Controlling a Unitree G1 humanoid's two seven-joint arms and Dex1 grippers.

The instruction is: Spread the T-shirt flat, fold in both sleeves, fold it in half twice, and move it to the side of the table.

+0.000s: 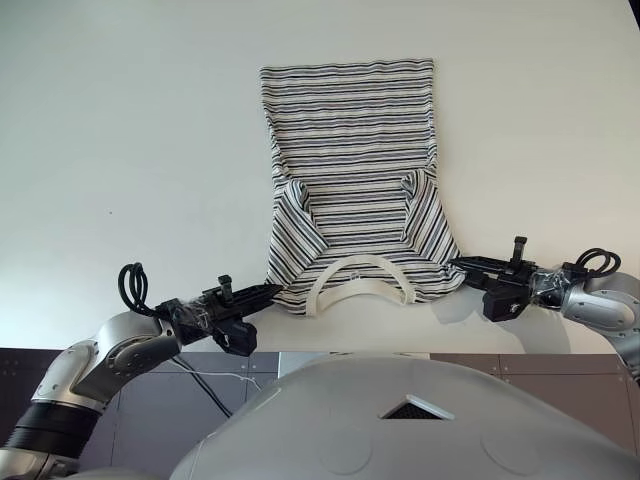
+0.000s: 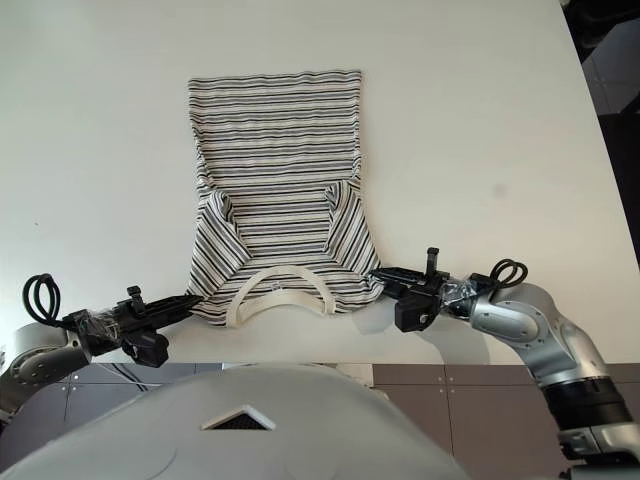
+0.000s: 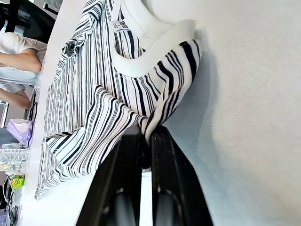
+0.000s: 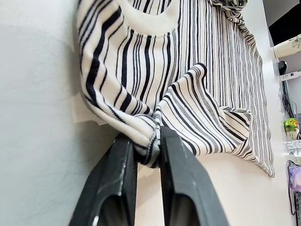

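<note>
We hold the T-shirt (image 1: 350, 150) by both shoulder corners.
Our left gripper (image 1: 277, 291) and right gripper (image 1: 456, 264) each pinch one corner; the shirt lies on the table (image 1: 120, 150) between and beyond them.

I can read nothing here. The one piece of print I see is a small white tag (image 3: 121, 26) inside the collar (image 3: 164, 33) of the T-shirt (image 1: 350, 150), at the shirt's six o'clock edge. Its dark marks are too small to make out.
</note>
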